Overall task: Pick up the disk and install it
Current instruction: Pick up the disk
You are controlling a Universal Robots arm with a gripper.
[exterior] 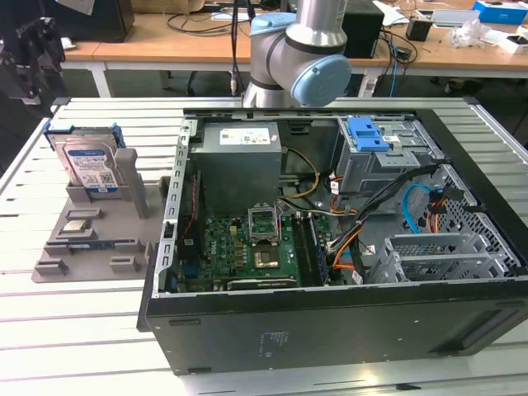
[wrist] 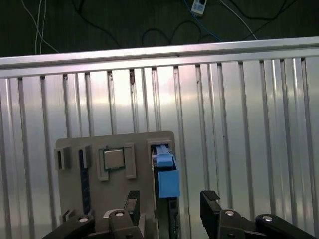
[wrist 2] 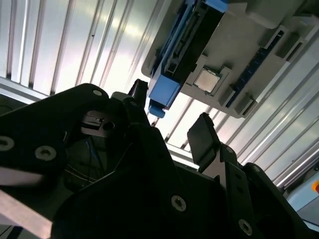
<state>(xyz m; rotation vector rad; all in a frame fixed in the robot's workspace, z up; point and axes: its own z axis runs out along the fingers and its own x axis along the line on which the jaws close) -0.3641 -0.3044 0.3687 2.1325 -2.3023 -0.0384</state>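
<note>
Slatted table (exterior: 74,330), upright disk (exterior: 89,165), claw (wrist: 170,197) agape.

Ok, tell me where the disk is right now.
The disk stands on edge in the grey holder on the exterior view's left, just outside the open computer case.

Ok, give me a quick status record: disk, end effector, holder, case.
disk: upright in the grey holder, not yet lifted
end effector: open, lined up over the disk's blue bracket, not gripping it
chip: flat in the holder, beside the disk
computer case: side open, on the exterior view's right of the holder
</note>
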